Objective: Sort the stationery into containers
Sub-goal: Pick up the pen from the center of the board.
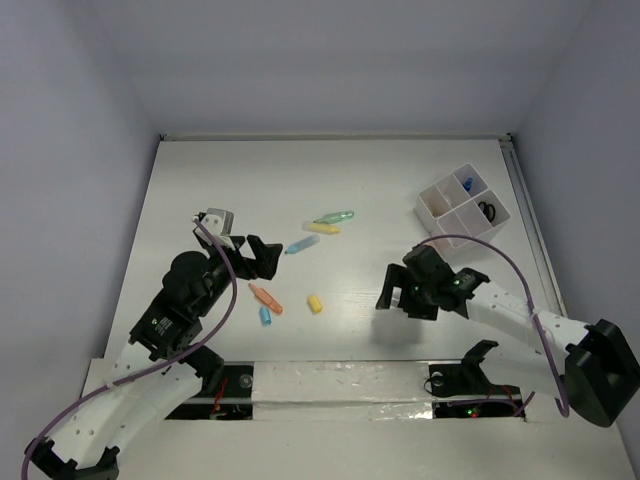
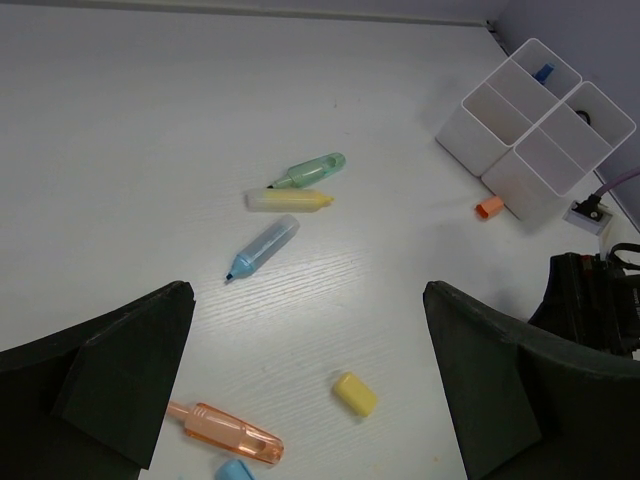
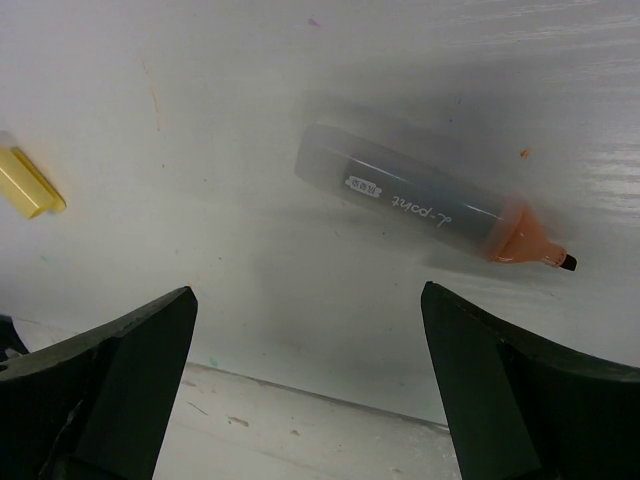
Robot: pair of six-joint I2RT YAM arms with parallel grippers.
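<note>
A grey, translucent plastic highlighter with an uncapped orange chisel tip is seen lying flat on the white table, under the right gripper. It is taken to be the piece in hand. The gripper's jaws are spread wide and nothing is held. The marker lies a little ahead of the fingertips, not yet between them. In the top view it is hidden beneath the wrist.

The marker is judged to be light, stiff and smooth-skinned, so it may roll or slip if pinched off-centre. The straight barrel near its printed label is thought the best place to take hold. The tapered orange end should be avoided, since ink could be smeared there.

In the right wrist view its long axis runs from upper left to lower right, with the tip towards the lower right. That axis lies nearly along the line between the two fingers, so a wrist turn is probably needed before closing. A small yellow cap lies well apart to the left.

The left gripper is likewise held open and empty. The white divided plastic tray stands at the far right.
</note>
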